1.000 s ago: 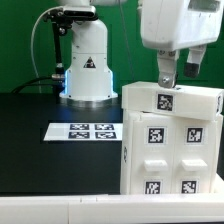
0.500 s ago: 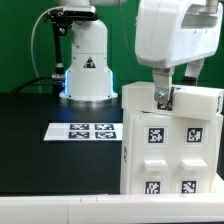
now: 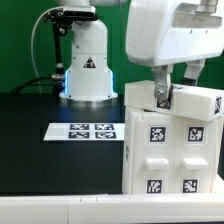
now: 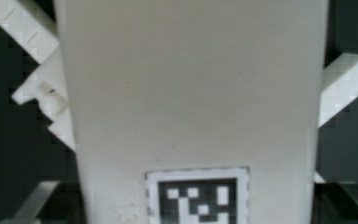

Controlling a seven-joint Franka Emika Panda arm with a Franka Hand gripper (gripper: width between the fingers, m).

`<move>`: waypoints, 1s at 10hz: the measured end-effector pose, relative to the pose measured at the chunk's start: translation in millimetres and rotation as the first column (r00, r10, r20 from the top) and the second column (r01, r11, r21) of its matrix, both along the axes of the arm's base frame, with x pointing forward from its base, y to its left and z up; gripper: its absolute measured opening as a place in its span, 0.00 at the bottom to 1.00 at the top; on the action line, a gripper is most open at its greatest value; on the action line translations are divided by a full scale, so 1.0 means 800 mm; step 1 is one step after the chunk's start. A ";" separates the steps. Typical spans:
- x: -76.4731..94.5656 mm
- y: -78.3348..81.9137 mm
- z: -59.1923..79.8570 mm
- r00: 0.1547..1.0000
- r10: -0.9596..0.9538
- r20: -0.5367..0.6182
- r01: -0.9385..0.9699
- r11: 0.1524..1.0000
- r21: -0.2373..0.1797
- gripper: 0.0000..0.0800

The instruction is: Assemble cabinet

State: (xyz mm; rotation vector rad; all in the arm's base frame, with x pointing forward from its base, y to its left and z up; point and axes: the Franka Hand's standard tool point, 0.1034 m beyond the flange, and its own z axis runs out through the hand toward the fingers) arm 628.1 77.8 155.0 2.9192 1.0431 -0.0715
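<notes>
A: Where's the cabinet rn?

B: Standing on the black table, at the exterior view's right, close to the cam. White plastic box w/ black-and-white tags on the front and one on the top panel. In the wrist view that panel fills the pic, tag at its end.

A: Handling?

B: My read: rigid plastic, prob hollow so fairly light, but bulky. Smooth faces, could slip under flat pads. I'd take the top panel across its narrow width, fingers on the two long edges, near the middle so it doesn't tip.

A: Gripper?

B: The gripper is right at the top panel. One finger seems to touch the front face by the tag. Wrist view shows fingertips either side of the panel. Jaws straddle it, and they've clamped.

A: Anything readable? Brands?

B: No text. Only the tag patterns. Robot pedestal at the back carries a black triangle sticker. Flat marker board lies near the cabinet's base, w/ four tags, nothing written.
</notes>
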 end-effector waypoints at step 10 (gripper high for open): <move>-0.001 -0.007 0.000 0.403 -0.915 0.035 0.906 0.404 0.123 0.69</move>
